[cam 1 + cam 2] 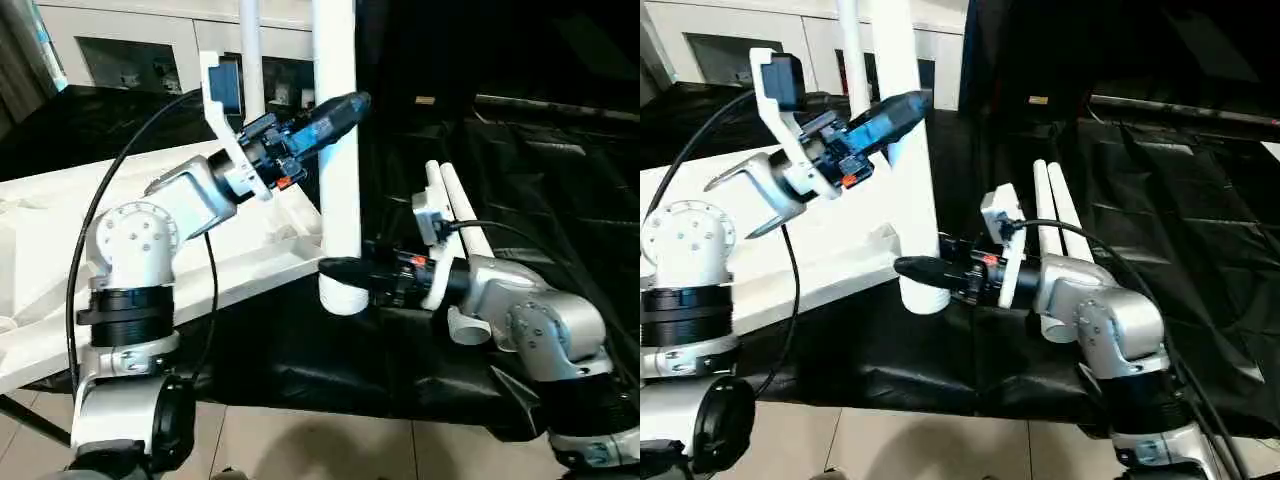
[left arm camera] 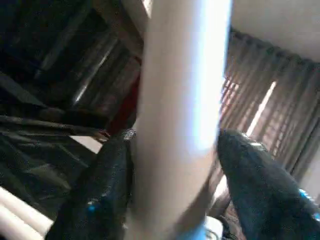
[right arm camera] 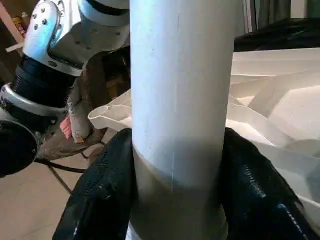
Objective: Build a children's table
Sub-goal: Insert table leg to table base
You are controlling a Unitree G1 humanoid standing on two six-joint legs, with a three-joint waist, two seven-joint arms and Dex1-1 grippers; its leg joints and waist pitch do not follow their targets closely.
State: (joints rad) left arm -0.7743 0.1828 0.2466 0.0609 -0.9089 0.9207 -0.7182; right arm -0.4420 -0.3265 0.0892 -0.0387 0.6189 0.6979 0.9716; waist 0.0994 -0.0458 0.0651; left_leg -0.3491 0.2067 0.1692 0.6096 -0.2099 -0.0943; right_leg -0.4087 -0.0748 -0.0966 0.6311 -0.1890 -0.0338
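Tabletop [image 1: 60, 235]: white, lying upside down at left on the black bench, ribbed underside showing.
Upright leg [image 1: 337, 120]: white tube held in the air between the two grippers.
Second leg [image 1: 250, 55]: standing upright behind.
Spare legs [image 1: 462, 210]: two lying side by side at right.

Upside-down white tabletop [image 1: 60, 250] sits at the front edge of the black-draped table [image 1: 560, 180], with one white leg [image 1: 338, 150] held upright between the grippers and a thinner-looking second leg [image 1: 250, 55] upright behind it. The left gripper [image 1: 335, 112] has its black fingers around the near leg higher up, while the right gripper [image 1: 345, 270] closes around it low down near its free lower end. Two spare legs [image 1: 455, 200] lie side by side on the black cloth behind the right arm.
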